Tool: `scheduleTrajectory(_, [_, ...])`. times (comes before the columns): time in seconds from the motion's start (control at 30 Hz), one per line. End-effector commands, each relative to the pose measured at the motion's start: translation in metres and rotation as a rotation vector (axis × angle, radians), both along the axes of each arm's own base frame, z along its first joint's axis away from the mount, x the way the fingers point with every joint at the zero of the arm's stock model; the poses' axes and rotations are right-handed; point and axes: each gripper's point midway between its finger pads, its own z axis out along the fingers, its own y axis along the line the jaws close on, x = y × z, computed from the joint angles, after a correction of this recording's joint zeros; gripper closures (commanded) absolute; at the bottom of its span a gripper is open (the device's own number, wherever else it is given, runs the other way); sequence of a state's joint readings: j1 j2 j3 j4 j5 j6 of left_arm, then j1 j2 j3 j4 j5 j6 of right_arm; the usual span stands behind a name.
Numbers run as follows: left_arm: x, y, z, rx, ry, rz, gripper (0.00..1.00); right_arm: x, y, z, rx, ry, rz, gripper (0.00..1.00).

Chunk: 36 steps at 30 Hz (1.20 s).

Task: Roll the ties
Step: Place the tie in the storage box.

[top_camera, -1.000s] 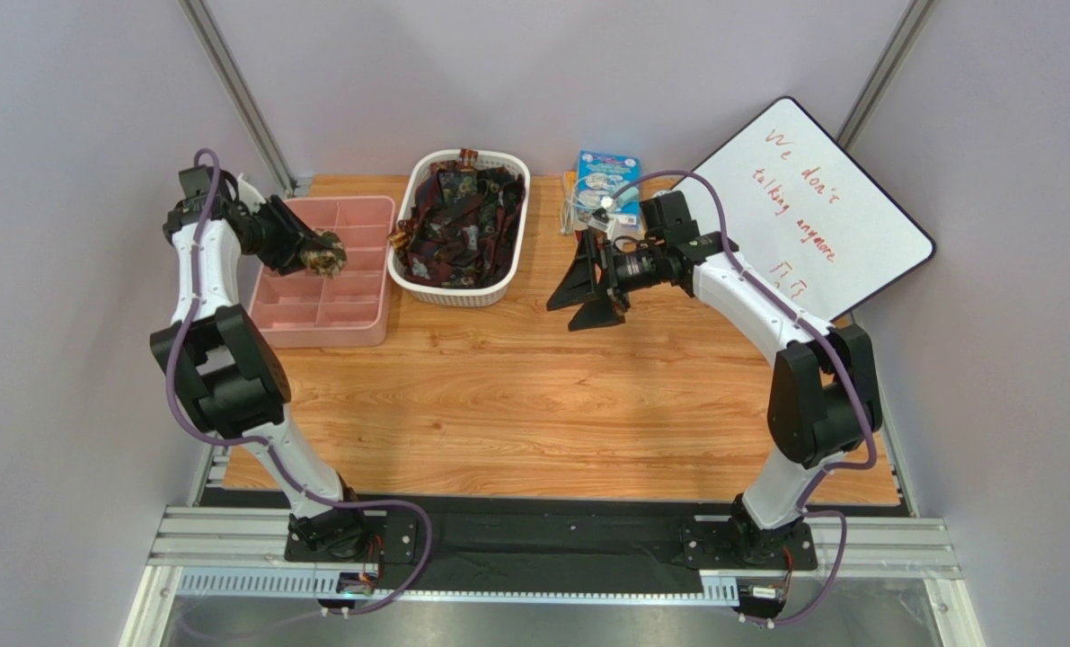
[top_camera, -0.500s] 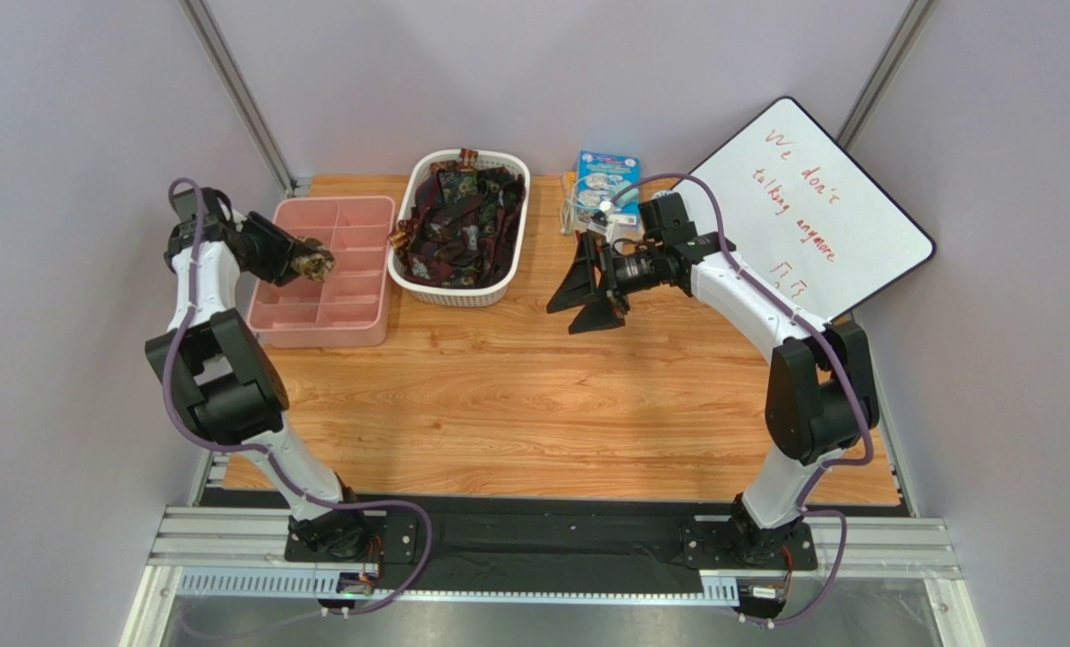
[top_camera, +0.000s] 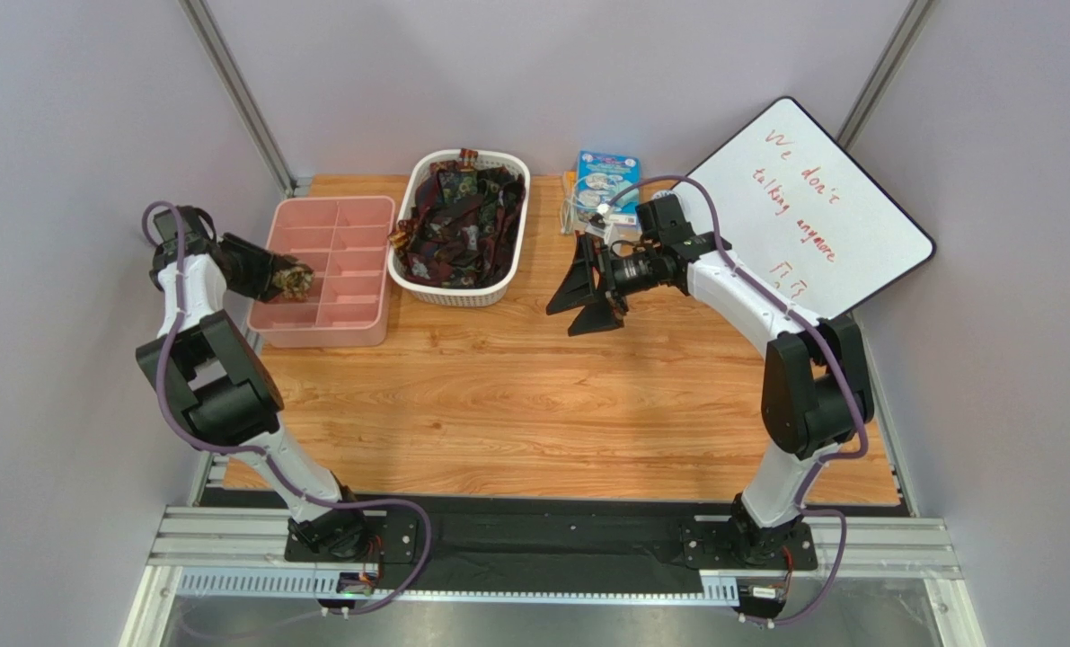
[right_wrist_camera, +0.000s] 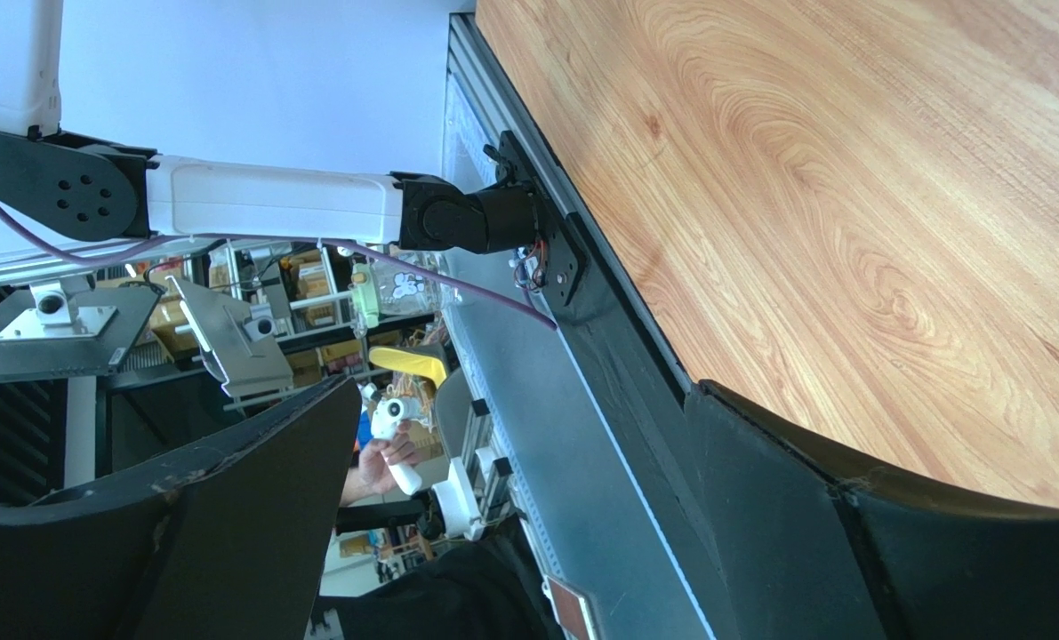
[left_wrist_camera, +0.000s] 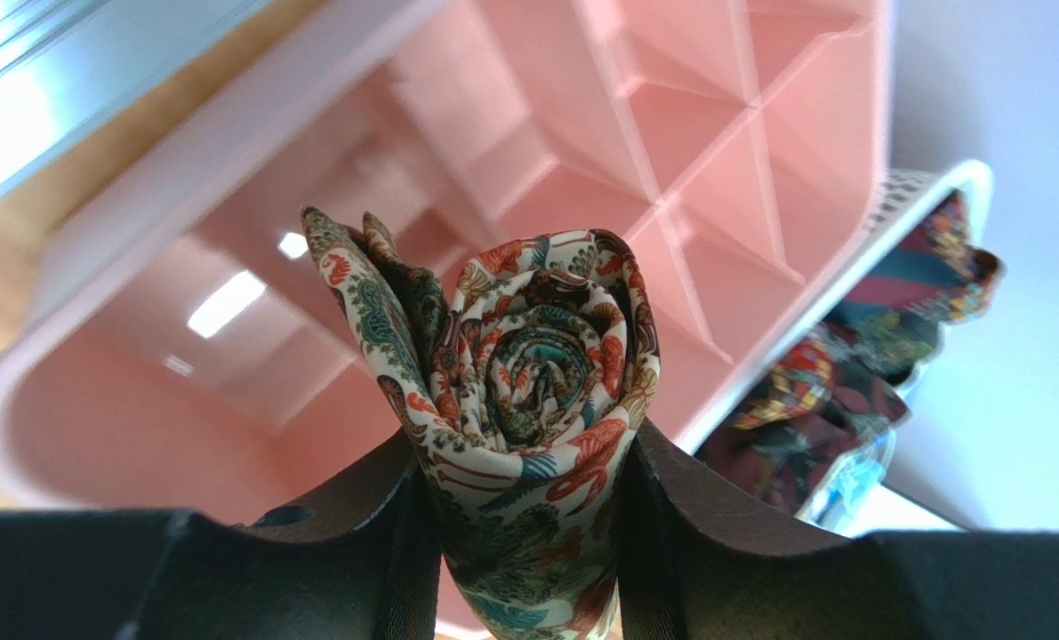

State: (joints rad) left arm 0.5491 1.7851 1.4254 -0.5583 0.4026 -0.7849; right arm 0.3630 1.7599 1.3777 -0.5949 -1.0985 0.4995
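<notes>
Both arms raised: left gripper point(top_camera: 288, 281) pinches the rolled tie point(left_wrist_camera: 535, 360) at the pink tray point(top_camera: 359, 324), right gripper point(top_camera: 581, 287) gapes wide.

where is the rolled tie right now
Top view, far left: the rolled tie is held in the left gripper above the left side of the pink tray, left of the white basket.

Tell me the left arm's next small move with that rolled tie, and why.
Probably lower the left gripper into the compartment of the pink tray beneath it, then release. The rolled tie looks tightly wound and is clamped between the fingers, poised over the tray's empty left side.
</notes>
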Motion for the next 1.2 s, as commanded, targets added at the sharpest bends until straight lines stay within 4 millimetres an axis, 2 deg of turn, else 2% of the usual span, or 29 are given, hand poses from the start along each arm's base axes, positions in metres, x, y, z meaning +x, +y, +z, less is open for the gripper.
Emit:
scheduleTrajectory(0.0, [-0.016, 0.013, 0.002, 0.03, 0.08, 0.094, 1.0, 0.003, 0.0, 0.011, 0.024, -0.028, 0.013, 0.0])
scheduleTrajectory(0.2, [-0.025, 0.015, -0.015, 0.0, 0.166, 0.164, 1.0, 0.005, 0.002, 0.008, 0.02, -0.015, 0.011, 0.0])
scheduleTrajectory(0.5, [-0.029, 0.016, -0.025, -0.018, 0.244, 0.265, 1.0, 0.007, 0.002, 0.006, 0.021, -0.006, 0.013, 0.0])
scheduleTrajectory(0.67, [-0.018, 0.012, -0.023, -0.042, 0.232, 0.293, 1.0, 0.005, 0.002, 0.005, 0.019, -0.004, 0.015, 0.0])
scheduleTrajectory(0.8, [-0.002, 0.006, -0.006, -0.032, 0.176, 0.255, 1.0, 0.005, 0.002, 0.002, 0.017, 0.002, 0.017, 0.0])
scheduleTrajectory(1.0, [0.015, 0.011, 0.007, 0.008, 0.114, 0.252, 1.0, 0.005, 0.002, 0.002, 0.021, 0.005, 0.021, 0.0])
scheduleTrajectory(1.07, [0.021, 0.013, 0.005, 0.014, 0.11, 0.251, 1.0, 0.005, 0.002, 0.003, 0.023, 0.002, 0.023, 0.0])
scheduleTrajectory(1.17, [0.019, 0.016, -0.002, 0.016, 0.13, 0.26, 1.0, 0.004, 0.001, 0.002, 0.021, 0.003, 0.023, 0.0])
